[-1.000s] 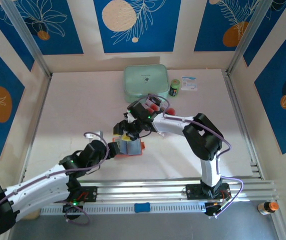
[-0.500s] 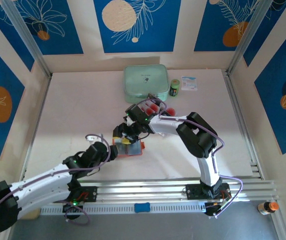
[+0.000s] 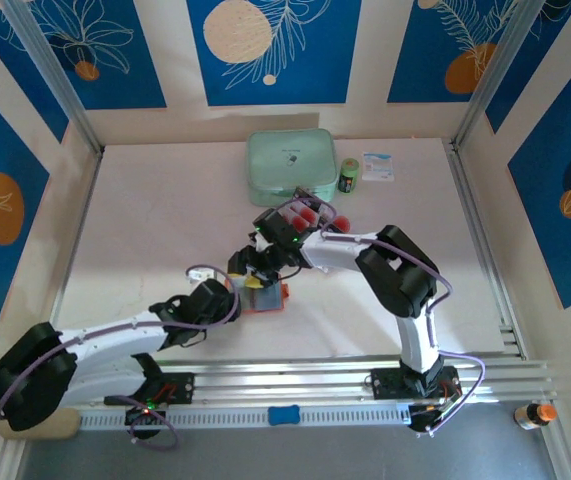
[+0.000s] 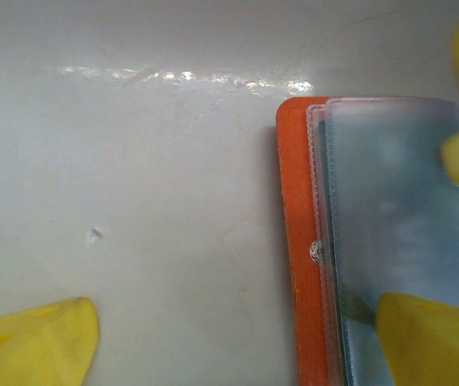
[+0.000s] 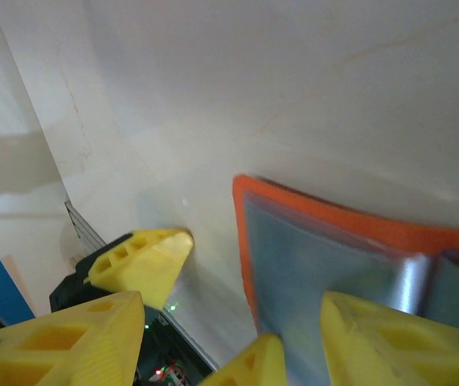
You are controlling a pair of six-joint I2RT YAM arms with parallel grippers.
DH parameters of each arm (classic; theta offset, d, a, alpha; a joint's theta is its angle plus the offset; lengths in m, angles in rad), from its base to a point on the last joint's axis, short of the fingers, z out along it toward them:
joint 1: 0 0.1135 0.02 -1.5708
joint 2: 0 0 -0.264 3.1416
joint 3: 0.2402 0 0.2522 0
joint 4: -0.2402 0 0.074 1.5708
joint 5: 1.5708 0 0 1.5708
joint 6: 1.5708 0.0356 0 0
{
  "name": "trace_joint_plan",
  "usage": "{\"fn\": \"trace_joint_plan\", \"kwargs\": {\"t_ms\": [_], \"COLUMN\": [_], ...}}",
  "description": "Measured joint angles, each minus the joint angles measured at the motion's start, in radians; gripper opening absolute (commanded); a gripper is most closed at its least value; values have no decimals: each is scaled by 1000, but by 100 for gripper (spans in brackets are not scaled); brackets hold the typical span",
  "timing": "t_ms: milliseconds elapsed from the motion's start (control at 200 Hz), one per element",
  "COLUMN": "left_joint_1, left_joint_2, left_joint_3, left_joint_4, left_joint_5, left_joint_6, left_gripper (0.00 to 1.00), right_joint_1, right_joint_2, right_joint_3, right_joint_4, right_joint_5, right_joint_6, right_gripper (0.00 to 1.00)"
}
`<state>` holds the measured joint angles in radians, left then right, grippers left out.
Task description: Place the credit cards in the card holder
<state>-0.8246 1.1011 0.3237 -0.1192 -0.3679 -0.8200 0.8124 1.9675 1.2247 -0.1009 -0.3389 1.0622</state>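
The card holder lies open and flat on the table, with its orange cover under a stack of clear sleeves. The left pincer stands wide open astride the holder's left edge. Its outer finger is over the table outside that edge and its inner finger is over the sleeves, apparently to steady the holder so it cannot slide.

Just past that inner finger, the right pincer reaches in from the far side. Its jaws are part-way apart with nothing gripped between them, and its tips are at the sleeves, likely to part one for a card. Behind the right pincer's wrist, red-circled shapes look like the credit cards, mostly hidden by the arm.

The two pincers crowd each other over the holder, so there is little slack between their fingers. Outside the left pincer's outer finger there is open tabletop, and the holder's left edge there is free to approach.
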Motion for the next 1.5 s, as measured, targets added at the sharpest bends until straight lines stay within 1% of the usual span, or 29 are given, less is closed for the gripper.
{"fn": "trace_joint_plan", "kwargs": {"t_ms": [165, 260, 360, 520, 695, 780, 870, 940, 990, 1075, 1170, 1345, 1500], "left_joint_1": [0, 0, 0, 0, 0, 0, 0, 0, 0, 0, 0, 0, 0], "left_joint_2": [14, 14, 13, 10, 8, 8, 8, 6, 2, -13, -27, -28, 39], "left_joint_3": [6, 9, 10, 11, 15, 17, 23, 32, 38, 51, 71, 116, 155], "left_joint_4": [0, -1, -2, -4, -9, -10, -14, -17, -19, -24, -27, -27, -16], "left_joint_5": [-5, -5, -4, -3, 1, 8, 14, 20, 21, 27, 27, 39, 64], "left_joint_6": [0, -1, -1, -1, -1, -1, -1, -1, -1, 0, 6, 18, 37], "left_gripper": [90, 90, 90, 90, 90, 90, 90, 90, 90, 90, 90, 90, 90], "right_joint_1": [-25, -31, -31, -27, -20, -20, -20, -20, -20, -20, -21, -22, -29], "right_joint_2": [-133, -216, -270, -279, -243, -212, -185, -177, -177, -177, -178, -198, -237], "right_joint_3": [-50, -67, -85, -117, -122, -121, -121, -121, -121, -122, -123, -140, -153], "right_joint_4": [-83, -166, -255, -366, -408, -410, -412, -417, -416, -415, -415, -414, -416], "right_joint_5": [60, 145, 241, 359, 409, 419, 426, 432, 435, 438, 441, 441, 445], "right_joint_6": [-74, -142, -205, -278, -320, -336, -344, -353, -361, -359, -362, -364, -364], "right_gripper": [59, 59, 59, 59, 55, 49, 34, 20, 14, 5, 3, 2, 2]}}
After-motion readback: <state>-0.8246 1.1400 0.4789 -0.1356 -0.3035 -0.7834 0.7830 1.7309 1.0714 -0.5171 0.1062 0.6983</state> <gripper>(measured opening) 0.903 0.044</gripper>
